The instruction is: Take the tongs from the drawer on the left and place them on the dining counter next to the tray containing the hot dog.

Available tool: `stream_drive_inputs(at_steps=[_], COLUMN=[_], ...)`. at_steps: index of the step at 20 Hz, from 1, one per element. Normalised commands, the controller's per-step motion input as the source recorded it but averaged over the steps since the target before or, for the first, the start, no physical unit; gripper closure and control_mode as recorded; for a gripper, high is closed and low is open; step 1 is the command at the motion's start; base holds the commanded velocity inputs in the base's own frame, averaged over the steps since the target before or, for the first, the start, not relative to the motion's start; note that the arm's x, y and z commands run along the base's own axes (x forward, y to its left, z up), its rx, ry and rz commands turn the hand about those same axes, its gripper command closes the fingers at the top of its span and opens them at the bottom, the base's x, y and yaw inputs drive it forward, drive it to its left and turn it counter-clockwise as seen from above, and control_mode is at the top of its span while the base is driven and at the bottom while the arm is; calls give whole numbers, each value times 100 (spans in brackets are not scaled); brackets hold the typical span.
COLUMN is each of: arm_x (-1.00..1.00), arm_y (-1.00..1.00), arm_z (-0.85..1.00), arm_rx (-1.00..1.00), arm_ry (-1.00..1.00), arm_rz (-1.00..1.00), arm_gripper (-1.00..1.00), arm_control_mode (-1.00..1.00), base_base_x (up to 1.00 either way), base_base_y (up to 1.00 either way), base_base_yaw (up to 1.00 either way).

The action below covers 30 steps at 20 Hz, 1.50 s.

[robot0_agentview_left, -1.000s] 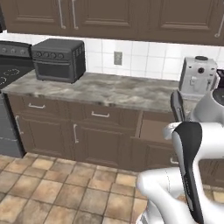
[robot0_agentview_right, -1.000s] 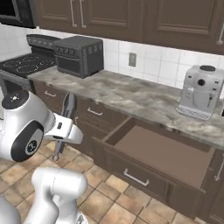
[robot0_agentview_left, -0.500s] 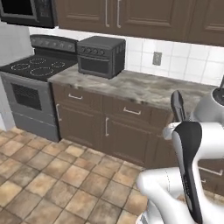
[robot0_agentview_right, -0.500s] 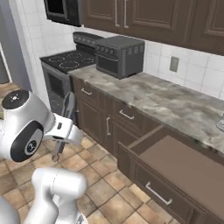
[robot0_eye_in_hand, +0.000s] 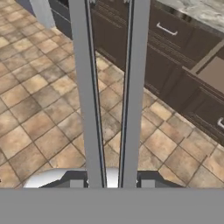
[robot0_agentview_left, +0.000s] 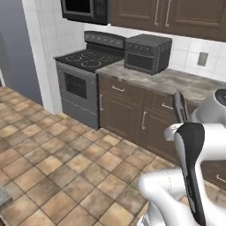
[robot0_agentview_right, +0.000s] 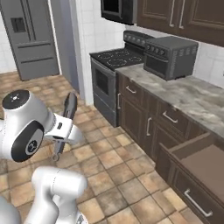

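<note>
Transit: tongs in pincer, carried over the floor.
Pincer (robot0_eye_in_hand: 112, 186) clamped on tongs (robot0_eye_in_hand: 109, 87), long axis running crosswise to it; open drawer (robot0_agentview_right: 202, 164) lies far right.

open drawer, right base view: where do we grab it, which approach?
Grip the silver bar handle on the drawer at its middle, coming straight at the front panel from the floor side. The bar runs horizontally and stands off the wood, so one of the jaws goes above it and one below.
</note>
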Motion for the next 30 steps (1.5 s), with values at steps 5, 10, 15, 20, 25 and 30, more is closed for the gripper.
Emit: stream_drive_inputs(at_steps=[5,10,15,20,25,30], arm_x=[0,0,0,0,0,0], arm_y=[0,0,0,0,0,0], arm_z=[0,0,0,0,0,0], arm_rx=[0,0,0,0,0,0], arm_ry=[0,0,0,0,0,0], arm_rz=[0,0,0,0,0,0], arm_gripper=[100,100,100,100,100,100], arm_control_mode=[100,100,100,100,100,100], base_base_x=[-38,-19,-6,0,0,0], base_base_y=[43,28,39,43,40,38], base_base_yaw=[36,37,36,35,31,28])
